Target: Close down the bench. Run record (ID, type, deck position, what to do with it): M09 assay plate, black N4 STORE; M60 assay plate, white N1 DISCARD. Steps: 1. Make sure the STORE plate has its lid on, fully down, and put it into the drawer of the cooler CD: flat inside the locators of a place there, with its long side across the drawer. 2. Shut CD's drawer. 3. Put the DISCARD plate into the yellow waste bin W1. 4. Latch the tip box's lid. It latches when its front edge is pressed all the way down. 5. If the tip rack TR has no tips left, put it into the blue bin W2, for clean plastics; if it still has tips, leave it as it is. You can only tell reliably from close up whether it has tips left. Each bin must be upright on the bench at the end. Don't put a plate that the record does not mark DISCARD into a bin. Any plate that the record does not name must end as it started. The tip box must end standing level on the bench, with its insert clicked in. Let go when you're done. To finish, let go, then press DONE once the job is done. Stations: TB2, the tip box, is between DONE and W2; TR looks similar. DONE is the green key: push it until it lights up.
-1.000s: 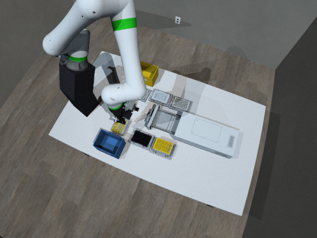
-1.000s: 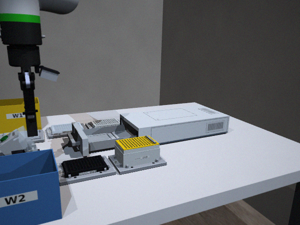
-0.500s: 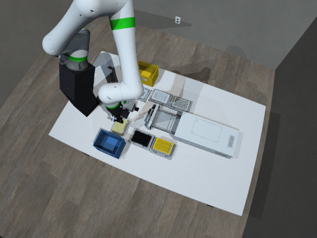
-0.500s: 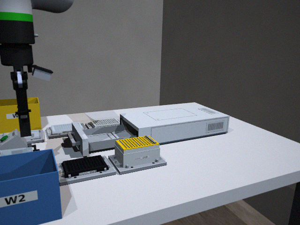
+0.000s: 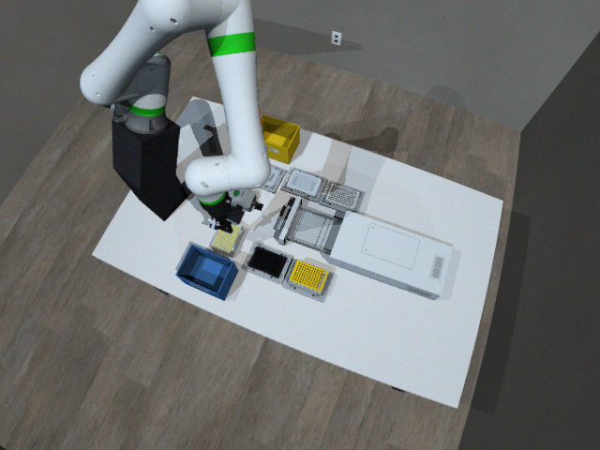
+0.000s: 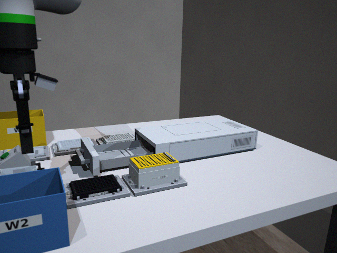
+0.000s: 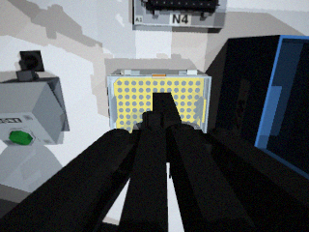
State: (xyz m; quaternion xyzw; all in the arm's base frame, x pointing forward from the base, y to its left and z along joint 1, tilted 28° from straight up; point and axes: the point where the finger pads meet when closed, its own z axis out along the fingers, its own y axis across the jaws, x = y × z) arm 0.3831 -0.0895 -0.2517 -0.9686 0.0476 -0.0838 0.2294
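My gripper (image 5: 223, 226) is shut and empty. It points straight down over the tip box TB2 (image 5: 226, 240), between the blue bin W2 (image 5: 207, 269) and the DONE station. In the wrist view the shut fingers (image 7: 160, 102) cover the middle of the box's yellow insert; I cannot tell whether they touch it. The green DONE key (image 7: 20, 137) is unlit at the left. The black plate (image 5: 267, 262) lies uncovered on nest N4 (image 7: 180, 19). The tip rack TR (image 5: 307, 277) with a yellow top stands beside it. The cooler CD (image 5: 392, 251) has its drawer (image 5: 309, 226) pulled open and empty.
The yellow bin W1 (image 5: 279, 138) stands upright at the back. A white plate (image 5: 304, 182) and another pale plate (image 5: 342, 195) sit on nests behind the drawer. The arm's black base block (image 5: 145, 159) stands at the left. W2 (image 6: 29, 209) stands upright close to the gripper.
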